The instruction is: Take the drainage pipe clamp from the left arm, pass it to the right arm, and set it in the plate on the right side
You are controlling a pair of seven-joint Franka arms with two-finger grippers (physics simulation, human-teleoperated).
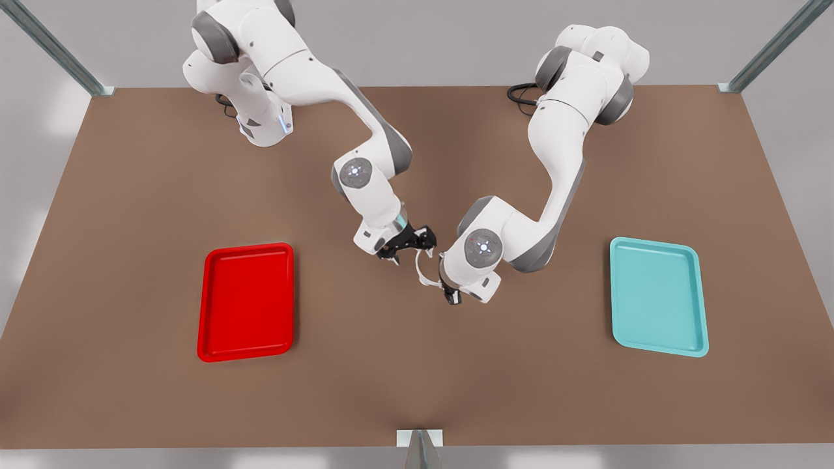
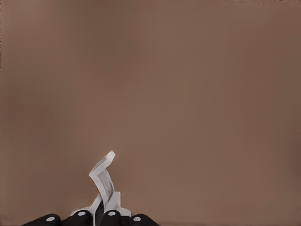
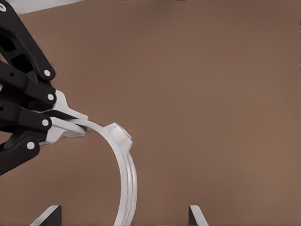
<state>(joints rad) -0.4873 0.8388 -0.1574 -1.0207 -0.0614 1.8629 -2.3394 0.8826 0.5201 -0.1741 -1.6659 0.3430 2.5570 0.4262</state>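
Teal tray on a brown table

The light teal tray (image 1: pixel 658 296) lies flat on the brown table (image 1: pixel 417 391) at the front view's right, metal frame posts (image 1: pixel 55 49) at the corners.

Bare tabletop (image 1: pixel 417 378) lies open between the red plate (image 1: pixel 245 301) and the teal tray (image 1: pixel 659 296); at the middle both claws crowd together around the drainage pipe clamp (image 1: pixel 422 268), closing that passage

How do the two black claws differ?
The left gripper has jaws shut on one end of the thin white plastic C-shaped clamp; the right gripper has jaws open around the other end. Left reaches from the front view's left, right from its right. Both are black.
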